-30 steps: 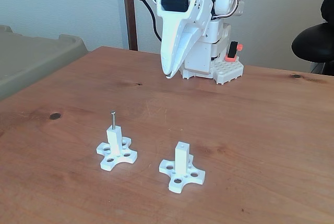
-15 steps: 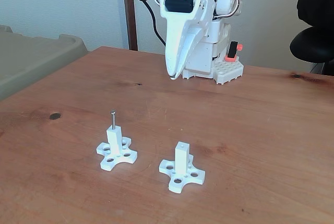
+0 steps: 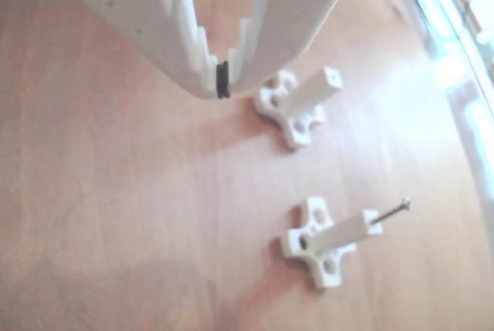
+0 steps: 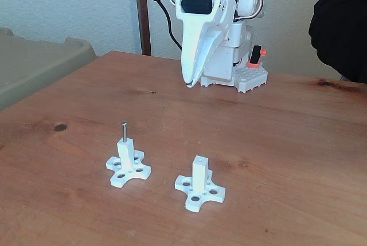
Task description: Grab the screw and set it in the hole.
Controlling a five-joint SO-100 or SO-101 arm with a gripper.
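Observation:
Two white square posts on cross-shaped bases stand on the wooden table. From the top of the left post (image 4: 126, 153) in the fixed view rises the thin grey screw (image 4: 124, 131); the other view shows it as the lower post (image 3: 343, 231) with the screw (image 3: 392, 211) at its end. The right post (image 4: 199, 171) has an empty hole (image 4: 199, 158) in its top face, seen also in the other view as the hole (image 3: 333, 77). My white gripper (image 4: 188, 83) hangs shut with nothing in it above the far side of the table, well apart from both posts; its tips (image 3: 222, 82) meet in the other view.
The arm's white base (image 4: 229, 65) with an orange part sits at the table's far edge. A grey-green bin (image 4: 34, 62) stands off the left edge. A dark sleeve or chair (image 4: 341, 25) is at the upper right. A dark knot (image 4: 60, 127) marks the wood.
The gripper is still where it was a second ago. The dark shape at the upper right has grown larger and come further into view.

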